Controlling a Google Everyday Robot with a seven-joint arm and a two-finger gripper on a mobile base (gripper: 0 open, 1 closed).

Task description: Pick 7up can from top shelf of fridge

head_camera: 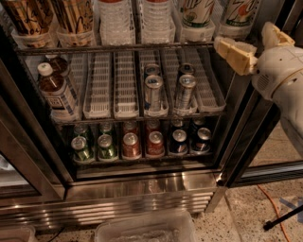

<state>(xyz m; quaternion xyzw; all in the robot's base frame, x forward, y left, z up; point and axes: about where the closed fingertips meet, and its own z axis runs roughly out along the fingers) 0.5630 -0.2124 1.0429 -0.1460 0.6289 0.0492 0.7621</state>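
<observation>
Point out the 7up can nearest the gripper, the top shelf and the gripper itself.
7up can (240,13): camera view, on its green lettering.
top shelf (118,48): camera view, on its front wire edge.
gripper (241,35): camera view, at the shelf's right end, midway between its open fingertips.

Top edge cuts off the 7up can (242,10) near the end effector (248,40).

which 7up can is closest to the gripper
The right 7up can, at the far right end of the top shelf, just above the open gripper; the other 7up can stands one lane left.
</observation>
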